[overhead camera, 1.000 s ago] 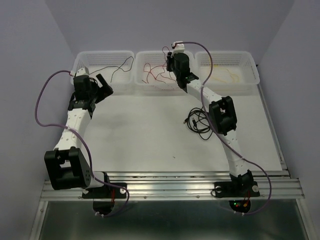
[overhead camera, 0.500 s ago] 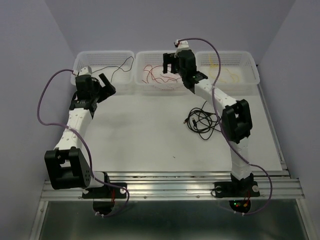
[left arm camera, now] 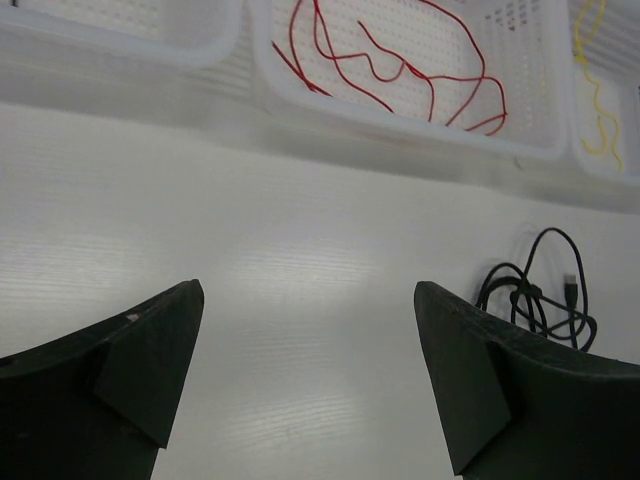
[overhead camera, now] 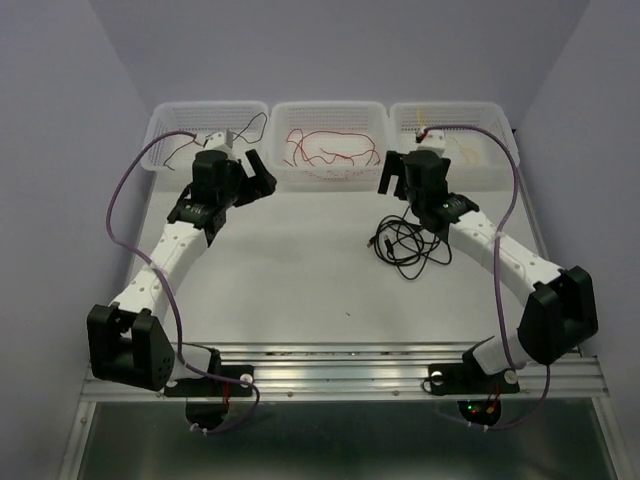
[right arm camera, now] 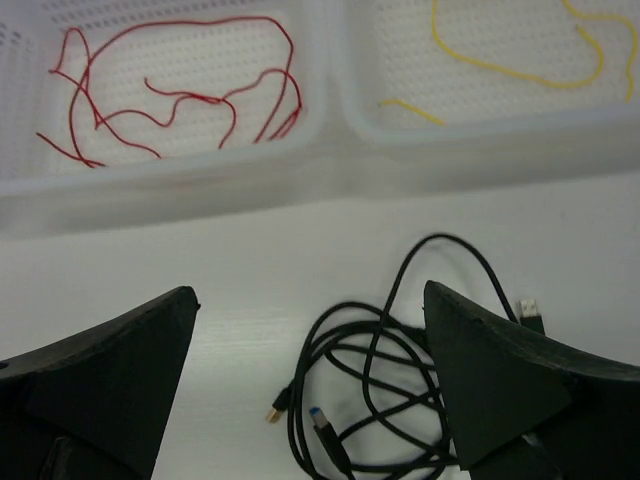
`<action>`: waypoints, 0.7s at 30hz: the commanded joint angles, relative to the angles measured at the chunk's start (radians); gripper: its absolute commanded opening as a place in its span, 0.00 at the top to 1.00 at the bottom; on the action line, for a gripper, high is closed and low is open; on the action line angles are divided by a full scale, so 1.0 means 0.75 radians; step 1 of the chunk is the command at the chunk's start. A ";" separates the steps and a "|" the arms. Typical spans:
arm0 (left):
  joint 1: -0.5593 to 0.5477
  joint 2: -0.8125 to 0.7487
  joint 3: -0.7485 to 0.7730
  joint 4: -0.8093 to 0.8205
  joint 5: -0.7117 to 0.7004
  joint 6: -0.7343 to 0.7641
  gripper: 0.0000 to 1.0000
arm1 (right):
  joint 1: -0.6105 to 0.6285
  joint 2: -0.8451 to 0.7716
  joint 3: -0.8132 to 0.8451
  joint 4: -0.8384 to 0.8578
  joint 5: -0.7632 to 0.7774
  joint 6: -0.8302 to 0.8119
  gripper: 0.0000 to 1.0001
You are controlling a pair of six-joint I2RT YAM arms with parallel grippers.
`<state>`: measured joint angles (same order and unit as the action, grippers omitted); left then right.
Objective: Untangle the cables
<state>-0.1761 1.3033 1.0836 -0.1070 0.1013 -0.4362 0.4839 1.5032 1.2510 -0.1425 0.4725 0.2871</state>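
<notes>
The red cable [overhead camera: 325,146] lies loose in the middle basket [overhead camera: 330,105], also seen as the red cable [right arm camera: 190,95] and the red cable [left arm camera: 400,70]. The yellow cable [overhead camera: 455,146] lies in the right basket [overhead camera: 503,128]. A coiled black cable [overhead camera: 405,245] with small plugs rests on the table; in the right wrist view this black cable [right arm camera: 400,390] lies just below and ahead of my open right gripper [right arm camera: 310,380]. My right gripper [overhead camera: 391,180] holds nothing. My left gripper [overhead camera: 262,178] hangs open and empty over the table in front of the baskets, with the black cable [left arm camera: 545,295] to its right.
The left basket [overhead camera: 160,125] holds a thin dark wire [overhead camera: 180,143]. All three white baskets stand in a row along the back wall. Purple arm cables [overhead camera: 120,195] loop beside each arm. A metal rail [overhead camera: 340,365] runs along the near edge.
My right gripper has opened, leaving the red cable in the middle basket, and drawn back toward the black cable. My left arm has swung right toward the table's middle.
</notes>
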 commanded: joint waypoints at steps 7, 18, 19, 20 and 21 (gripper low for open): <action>-0.342 0.129 0.073 0.069 -0.010 -0.012 0.01 | -0.181 -0.268 -0.490 -0.164 -0.045 0.319 0.00; -0.442 0.232 0.067 0.116 0.004 -0.034 0.01 | -0.246 -0.017 -0.555 -0.095 0.070 0.376 0.18; -0.444 0.234 0.065 0.116 0.002 -0.036 0.01 | -0.246 0.002 -0.555 -0.076 0.068 0.378 0.21; -0.446 0.234 0.065 0.116 0.000 -0.038 0.01 | -0.246 0.018 -0.555 -0.058 0.051 0.376 0.25; -0.446 0.232 0.061 0.116 -0.006 -0.042 0.01 | -0.246 0.037 -0.553 -0.025 0.039 0.368 0.36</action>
<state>-0.5041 1.4902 1.0985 -0.0711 0.1009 -0.4564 0.3046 1.5017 0.8371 -0.2531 0.4854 0.5499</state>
